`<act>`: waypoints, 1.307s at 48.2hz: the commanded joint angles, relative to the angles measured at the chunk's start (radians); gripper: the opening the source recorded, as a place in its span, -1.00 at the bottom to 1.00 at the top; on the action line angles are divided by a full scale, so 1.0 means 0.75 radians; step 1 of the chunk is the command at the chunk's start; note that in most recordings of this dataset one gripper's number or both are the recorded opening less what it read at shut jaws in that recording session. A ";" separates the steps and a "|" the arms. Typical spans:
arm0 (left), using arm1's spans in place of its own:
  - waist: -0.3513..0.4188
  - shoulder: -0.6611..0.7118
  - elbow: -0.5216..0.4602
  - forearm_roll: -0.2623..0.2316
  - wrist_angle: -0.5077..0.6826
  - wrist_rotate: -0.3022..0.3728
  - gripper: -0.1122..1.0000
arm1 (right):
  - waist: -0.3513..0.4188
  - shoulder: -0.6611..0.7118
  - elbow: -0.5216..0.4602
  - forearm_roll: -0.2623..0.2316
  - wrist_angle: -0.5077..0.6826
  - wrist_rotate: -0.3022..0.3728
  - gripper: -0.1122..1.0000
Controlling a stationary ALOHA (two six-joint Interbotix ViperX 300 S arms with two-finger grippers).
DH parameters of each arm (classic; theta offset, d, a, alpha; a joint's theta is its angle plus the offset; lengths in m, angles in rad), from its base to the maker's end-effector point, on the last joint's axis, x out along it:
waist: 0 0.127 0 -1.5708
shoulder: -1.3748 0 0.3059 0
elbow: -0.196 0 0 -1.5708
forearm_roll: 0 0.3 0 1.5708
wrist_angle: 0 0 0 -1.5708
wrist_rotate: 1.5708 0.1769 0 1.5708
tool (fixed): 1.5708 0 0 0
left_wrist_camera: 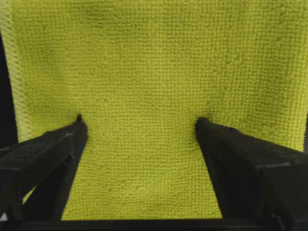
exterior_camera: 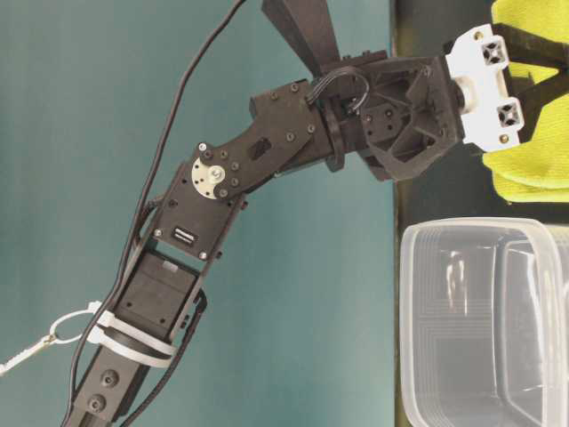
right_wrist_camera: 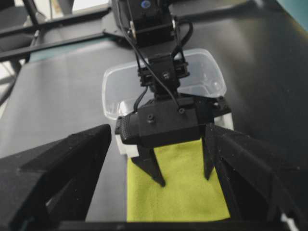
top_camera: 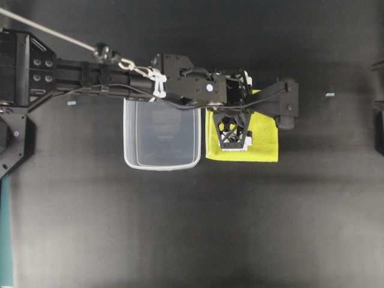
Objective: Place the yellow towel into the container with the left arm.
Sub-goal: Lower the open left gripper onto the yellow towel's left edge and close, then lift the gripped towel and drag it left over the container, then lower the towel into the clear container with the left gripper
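- Towel position: the yellow towel (top_camera: 259, 139) is lying flat on the black table (top_camera: 180, 228), directly beneath the left gripper (left_wrist_camera: 139, 126), whose fingertips (left_wrist_camera: 79, 126) are pressing into the cloth, spread wide and gripping nothing.
- The container (top_camera: 162, 135) is sitting empty just beside the towel, on the side toward the left arm's base.
- The right gripper (right_wrist_camera: 159, 159) is hanging wide and empty, well back.

Even, soft light falls from above on the dark bench (top_camera: 192, 228), leaving only faint shadows, and pale glare shows on the container (top_camera: 162, 135) rim. In the left wrist view the yellow towel (left_wrist_camera: 154, 72) weave is sharp.
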 commanded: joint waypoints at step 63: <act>0.004 -0.853 0.456 0.004 0.356 -0.020 -0.67 | -0.029 -0.014 -0.016 0.004 -0.076 0.000 0.58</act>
